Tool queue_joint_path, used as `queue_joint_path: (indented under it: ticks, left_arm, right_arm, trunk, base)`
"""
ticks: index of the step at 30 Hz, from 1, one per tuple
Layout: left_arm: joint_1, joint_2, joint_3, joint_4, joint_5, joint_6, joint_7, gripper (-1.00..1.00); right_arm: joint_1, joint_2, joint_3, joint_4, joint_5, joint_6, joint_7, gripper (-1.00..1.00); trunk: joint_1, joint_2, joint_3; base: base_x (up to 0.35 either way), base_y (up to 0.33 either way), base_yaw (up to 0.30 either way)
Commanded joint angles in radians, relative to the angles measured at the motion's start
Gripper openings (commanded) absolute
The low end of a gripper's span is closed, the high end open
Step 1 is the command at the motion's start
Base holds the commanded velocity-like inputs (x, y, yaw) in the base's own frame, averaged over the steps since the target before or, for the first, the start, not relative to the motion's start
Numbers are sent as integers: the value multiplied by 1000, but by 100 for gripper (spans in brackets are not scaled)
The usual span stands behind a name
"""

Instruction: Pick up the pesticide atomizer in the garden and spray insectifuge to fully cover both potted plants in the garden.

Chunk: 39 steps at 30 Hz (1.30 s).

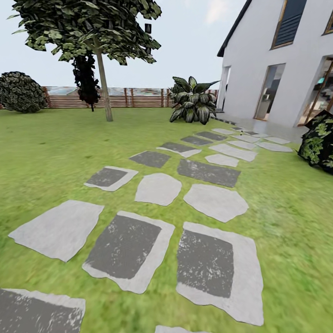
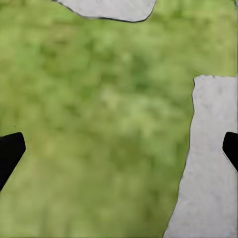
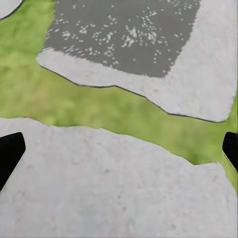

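The pesticide atomizer and the potted plants are out of view. I stand in the garden, on a green lawn [image 1: 51, 152] crossed by a path of grey stepping stones [image 1: 158, 188]. My left gripper [image 2: 119, 151] hangs open over grass, its dark fingertips [image 2: 10, 151] far apart, with a pale stone [image 2: 210, 163] under one side. My right gripper [image 3: 119, 151] is open too, above a light stone slab [image 3: 109, 183], with nothing between its fingers.
The stone path runs ahead toward a white house [image 1: 273, 60] at the right. A tree [image 1: 102, 69] and a brown slat fence [image 1: 138, 98] stand at the back, with a spiky long-leaved plant [image 1: 192, 106] by the house corner. A dark bush [image 1: 319, 141] sits at the right edge.
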<state>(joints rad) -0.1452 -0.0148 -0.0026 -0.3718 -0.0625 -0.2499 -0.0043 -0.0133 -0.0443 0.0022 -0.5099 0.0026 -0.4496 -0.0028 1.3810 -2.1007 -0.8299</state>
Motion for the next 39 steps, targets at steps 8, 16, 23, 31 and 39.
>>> queue_joint_path:
  ticks: [8, 16, 23, 31, 39]
  left_arm:
    - [-1, 0, 1, 1, -7, -3, 0, 100]
    - [-1, -1, 1, 1, -7, -3, 0, 100]
    - [-1, -1, 1, 1, -7, -3, 0, 100]
    - [-1, -1, 1, 1, -7, -3, 0, 100]
    - [-1, 0, 1, 1, -7, -3, 0, 100]
  right_arm:
    - [-1, 0, 0, 1, 0, -3, 0, 100]
    - [-1, 0, -2, 0, -1, -3, 0, 100]
    - [-1, 0, -6, -1, -1, -3, -1, 100]
    - [-1, 0, -6, -1, -1, -4, -1, 100]
    - [-1, 0, -7, 0, 0, -3, 0, 100]
  trunk:
    - [0, 0, -1]
    - [0, 0, -1]
    - [0, 0, -1]
    - [0, 0, -1]
    - [0, 0, -1]
  base:
    - [339, 0, 0]
    - [339, 0, 0]
    - [339, 0, 0]
    - [339, 0, 0]
    - [339, 0, 0]
